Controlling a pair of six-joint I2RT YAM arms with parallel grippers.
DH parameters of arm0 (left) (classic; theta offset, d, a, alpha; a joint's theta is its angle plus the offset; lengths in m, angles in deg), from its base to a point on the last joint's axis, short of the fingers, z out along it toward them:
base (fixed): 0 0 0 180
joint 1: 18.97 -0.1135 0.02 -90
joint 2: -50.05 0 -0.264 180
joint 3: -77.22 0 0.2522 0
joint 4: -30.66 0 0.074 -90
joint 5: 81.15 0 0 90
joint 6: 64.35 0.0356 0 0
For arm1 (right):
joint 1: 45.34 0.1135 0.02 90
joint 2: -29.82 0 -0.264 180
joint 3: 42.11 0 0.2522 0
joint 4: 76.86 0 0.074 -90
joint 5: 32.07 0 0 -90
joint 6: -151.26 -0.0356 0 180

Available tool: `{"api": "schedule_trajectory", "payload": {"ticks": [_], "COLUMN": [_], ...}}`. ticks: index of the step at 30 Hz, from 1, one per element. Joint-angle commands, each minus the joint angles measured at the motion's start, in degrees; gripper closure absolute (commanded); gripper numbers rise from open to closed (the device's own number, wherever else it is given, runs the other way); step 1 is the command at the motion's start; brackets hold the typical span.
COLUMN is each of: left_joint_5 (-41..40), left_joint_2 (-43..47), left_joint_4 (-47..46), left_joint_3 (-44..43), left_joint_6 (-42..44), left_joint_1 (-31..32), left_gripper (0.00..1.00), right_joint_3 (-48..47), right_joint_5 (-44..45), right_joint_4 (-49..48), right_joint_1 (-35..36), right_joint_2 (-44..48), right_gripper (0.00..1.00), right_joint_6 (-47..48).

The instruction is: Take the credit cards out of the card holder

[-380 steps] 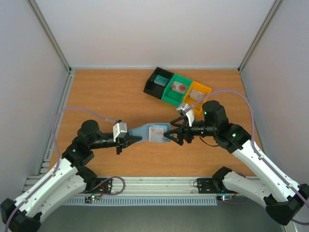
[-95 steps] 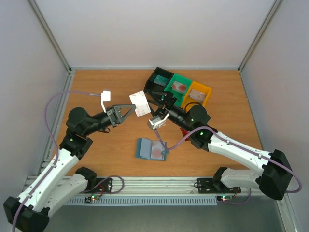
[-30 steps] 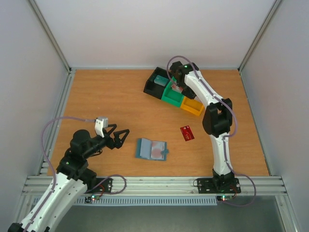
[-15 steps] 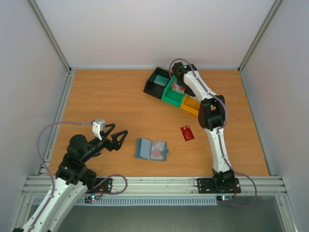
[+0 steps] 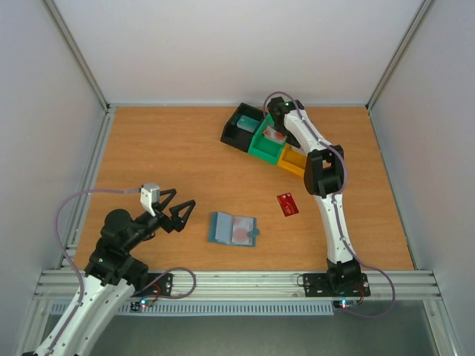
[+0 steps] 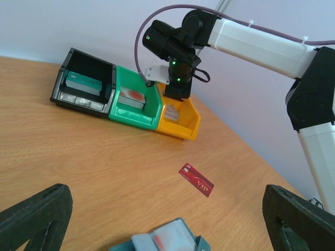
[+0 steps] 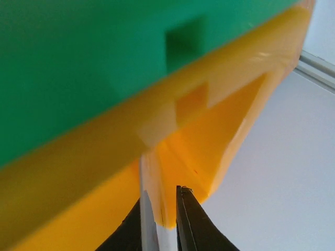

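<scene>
Right hand [image 7: 159, 201] had swung from above the card holder [image 5: 231, 228] to the orange bin [image 6: 180, 117], fingers narrowly parted around a pale card [image 7: 149, 214], grip uncertain; left hand [image 5: 182, 211] had drawn back, gaping wide; the holder lay open on the worktop [image 5: 171, 148], a dark red card [image 5: 288, 203] apart to its right.

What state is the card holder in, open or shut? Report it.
Open: the card holder lies spread flat, inner pockets facing up, a pale card showing inside.
</scene>
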Motion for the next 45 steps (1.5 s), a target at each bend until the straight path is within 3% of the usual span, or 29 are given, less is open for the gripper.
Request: {"api": "schedule_trajectory", "payload": {"ticks": [1,15,20,25,45], "left_joint_5": [-0.12,0.52,0.87,0.84,1.02], "left_joint_2": [1.5,1.06,0.89,1.03,1.62], "left_joint_4": [-3.76,-4.26,-4.51,-4.43,-4.73], "left_joint_3": [1.03,1.21,1.31,1.3,1.57], "left_joint_6": [0.39,0.13,-0.04,-0.14,-0.22], "left_joint_1": [-0.32,-0.32,-0.33,-0.33,-0.31], "left_gripper": [0.01,0.01,0.01,0.01,0.01], "right_joint_3": [-2.51,-2.81,-2.79,-3.0,-4.46], "right_joint_5": [1.62,-3.24,-7.99,-8.77,-12.95], "right_joint_4": [-0.15,3.45,5.08,1.56,1.46], "right_joint_1": [-0.28,-0.02,-0.01,-0.01,-1.0], "right_joint_2": [-2.25,-1.92,-0.84,-0.95,3.28], "right_gripper": [0.88,0.82,0.74,0.59,0.36], "right_joint_6": [0.52,-3.55,-6.34,-5.19,-6.98]}}
